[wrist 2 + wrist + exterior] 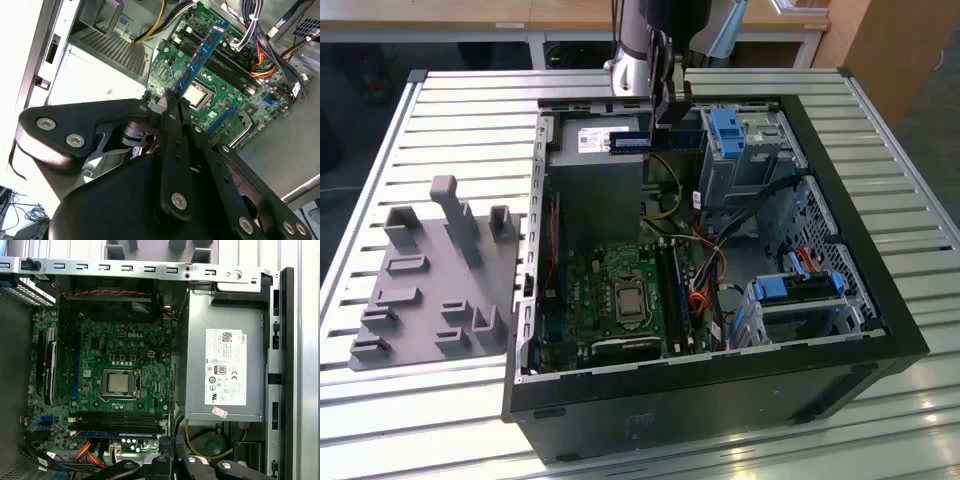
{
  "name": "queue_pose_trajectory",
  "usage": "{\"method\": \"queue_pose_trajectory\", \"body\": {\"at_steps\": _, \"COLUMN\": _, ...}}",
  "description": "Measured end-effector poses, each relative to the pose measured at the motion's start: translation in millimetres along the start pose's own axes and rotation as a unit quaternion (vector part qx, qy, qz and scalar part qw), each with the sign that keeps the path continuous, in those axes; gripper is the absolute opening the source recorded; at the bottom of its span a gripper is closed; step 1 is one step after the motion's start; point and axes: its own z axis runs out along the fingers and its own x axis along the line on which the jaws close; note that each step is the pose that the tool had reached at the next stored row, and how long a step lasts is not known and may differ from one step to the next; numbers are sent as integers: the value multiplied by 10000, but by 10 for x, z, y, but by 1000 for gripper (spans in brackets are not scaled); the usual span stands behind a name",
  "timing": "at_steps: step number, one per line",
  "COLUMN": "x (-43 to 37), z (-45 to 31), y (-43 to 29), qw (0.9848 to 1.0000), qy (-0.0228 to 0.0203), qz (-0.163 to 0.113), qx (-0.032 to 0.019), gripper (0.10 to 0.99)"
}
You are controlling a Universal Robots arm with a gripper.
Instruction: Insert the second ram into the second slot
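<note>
Second ram (632, 141) hung level, its long axis running across the exterior view, pinched by the end effector (670, 120) above the open case (720, 375).

The computer case (720, 400) lies open on the bench (450, 110). Inside the case, the motherboard (610, 290) lies flat on its floor, and the power supply (590, 180) sits beside it at the case's far end in the exterior view. A fixture block (430, 280) rests on the bench just beside the case, on the exterior view's left. The second ram (630, 142), gripped in the claw (665, 120), hangs above the case's far end, over the power supply.
</note>
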Motion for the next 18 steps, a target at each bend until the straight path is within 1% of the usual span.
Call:
{"method": "queue_pose_trajectory", "body": {"at_steps": 7, "x": 7, "z": 0, "y": 0, "qw": 10000, "qy": 0, "qz": 0, "qx": 0, "gripper": 137}}
{"method": "queue_pose_trajectory", "body": {"at_steps": 18, "x": 43, "z": -1, "y": 1, "qw": 10000, "qy": 0, "qz": 0, "qx": 0, "gripper": 137}}
